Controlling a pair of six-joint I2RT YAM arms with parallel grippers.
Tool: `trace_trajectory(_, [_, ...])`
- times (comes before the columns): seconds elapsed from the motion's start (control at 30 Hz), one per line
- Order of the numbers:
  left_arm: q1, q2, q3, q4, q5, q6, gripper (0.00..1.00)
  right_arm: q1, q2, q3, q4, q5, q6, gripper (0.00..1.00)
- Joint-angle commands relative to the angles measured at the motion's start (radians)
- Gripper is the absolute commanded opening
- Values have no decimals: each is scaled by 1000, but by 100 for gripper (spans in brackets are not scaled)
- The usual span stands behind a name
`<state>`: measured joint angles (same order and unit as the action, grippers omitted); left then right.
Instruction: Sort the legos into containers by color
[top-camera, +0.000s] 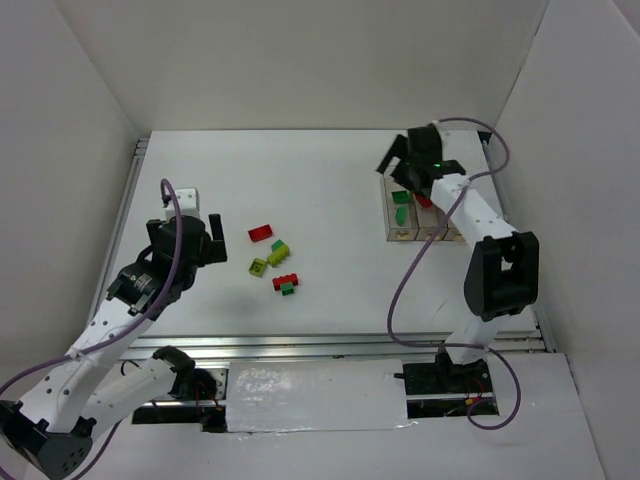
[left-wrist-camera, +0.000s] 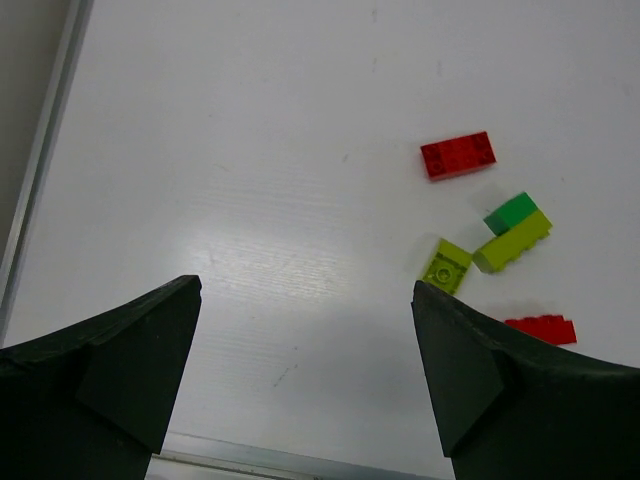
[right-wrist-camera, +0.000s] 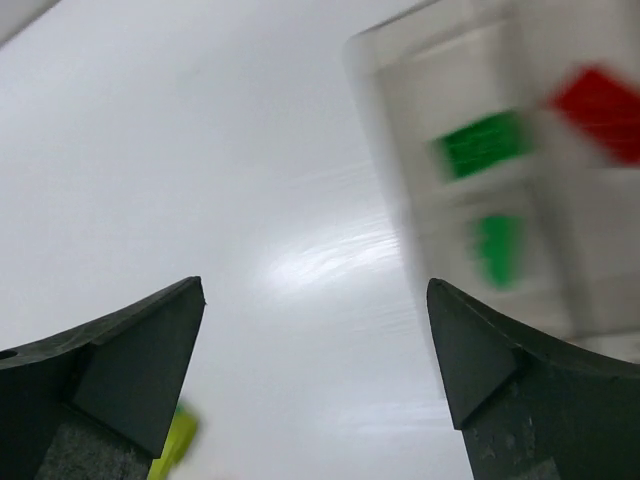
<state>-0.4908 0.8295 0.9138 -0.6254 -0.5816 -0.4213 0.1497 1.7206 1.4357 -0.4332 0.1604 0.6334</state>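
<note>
Three containers (top-camera: 430, 234) set in row at 3 o'clock side of table (top-camera: 330, 170). Two green legos (top-camera: 400, 197) seen in 9 o'clock bin, red lego (top-camera: 424, 201) in middle bin. Loose legos (top-camera: 278, 250) clustered at 9 o'clock of table centre: red, green, yellow-green. Right gripper (top-camera: 405, 165) held above 12 o'clock end of containers, jaws spread, nothing grasped. Left gripper (top-camera: 190, 225) positioned at 9 o'clock of loose legos, jaws spread, nothing grasped.

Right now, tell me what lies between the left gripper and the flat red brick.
Only bare table between the left gripper and the flat red brick; the left wrist view shows it, with a small yellow-green brick off to the right.
</note>
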Motion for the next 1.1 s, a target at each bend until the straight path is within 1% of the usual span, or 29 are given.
trace_trajectory(0.0, [60,-7,68,-62,-142,-115,100,213,-67,17,83,-123,-164,100])
trace_trajectory(0.03, [86,-9,69,-74,-159,-135,99,259,-44,44,65,-122,-191,100])
trace_trajectory(0.07, [96,-16,72,-91,-185,-161,100,348,20,118,10,-108,-219,100])
trace_trajectory(0.1, [107,-20,74,-97,-199,-174,100,397,60,164,-18,-84,-219,100])
trace_trajectory(0.13, [125,-23,76,-102,-207,-178,99,439,98,208,-47,-59,-234,100])
trace_trajectory(0.17, [135,-26,76,-100,-211,-178,100,480,178,300,-94,-29,-245,100])
trace_trajectory(0.2, [142,-36,73,-94,-201,-171,100,548,221,349,-114,-19,-257,100])
trace_trajectory(0.23, [156,-44,62,-73,-189,-160,100,579,262,397,-152,-9,-264,99])
trace_trajectory(0.27, [161,-49,57,-60,-172,-137,99,602,343,493,-173,11,-267,100])
trace_trajectory(0.3, [166,-56,53,-48,-137,-126,100,635,390,549,-194,25,-268,100])
trace_trajectory(0.33, [169,-56,47,-31,-120,-113,99,646,475,601,-237,30,-274,100])
trace_trajectory(0.37, [170,-53,45,-27,-110,-99,100,654,517,714,-261,27,-279,100])
trace_trajectory(0.4, [170,-49,43,-27,-91,-93,99,666,517,774,-262,19,-290,100])
trace_trajectory(0.43, [172,-43,45,-25,-84,-83,100,671,634,873,-321,21,-294,100])
trace_trajectory(0.47, [173,-30,46,-26,-78,-82,100,677,663,908,-334,24,-302,100])
trace_trajectory(0.53, [176,-20,54,-30,-69,-79,99,692,712,942,-326,34,-325,100])
trace_trajectory(0.67, [184,-26,48,-13,-34,-63,99,708,723,887,-273,47,-342,100])
trace_trajectory(0.87, [193,-26,46,-5,0,-51,100,729,770,904,-282,34,-350,99])
trace_trajectory(1.07, [196,-21,45,1,25,-40,99,751,803,924,-282,59,-333,99])
